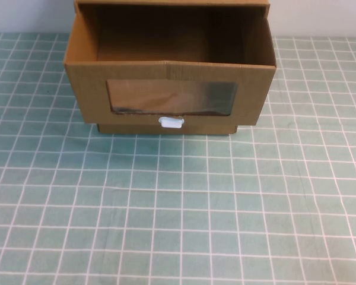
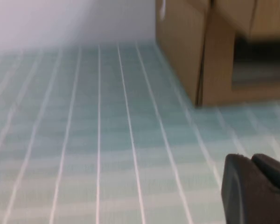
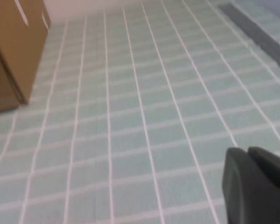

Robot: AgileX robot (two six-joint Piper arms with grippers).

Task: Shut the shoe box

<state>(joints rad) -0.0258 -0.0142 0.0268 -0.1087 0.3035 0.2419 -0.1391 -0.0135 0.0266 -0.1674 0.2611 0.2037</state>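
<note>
The shoe box [image 1: 169, 89] sits at the far middle of the table [image 1: 178, 214], its front flap swung out toward the near side, so the empty brown inside shows. The front panel carries a wide clear window [image 1: 171, 97] with a small white tab [image 1: 171, 122] just below it. The box's long axis runs left to right, and the front flap swings along the near-far line, so closing it calls, in my judgement, for a push on the front panel toward the far side.

Neither arm shows in the high view; both are parked off the near edge of it. The left gripper [image 2: 256, 186] appears only as a dark tip in its wrist view, low over the table, with the box's left corner [image 2: 200, 56] well ahead of it. The right gripper [image 3: 256, 182] shows likewise as a dark tip, with the box's right side [image 3: 14, 51] well ahead across open cloth. Whether either gripper's fingers are apart or together I cannot tell. Both lie near of the box and well apart from it; neither looks clearly nearer, though the left wrist view sees more of the front.

No brand, label or readable writing shows on the box or on the green checked cloth.
</note>
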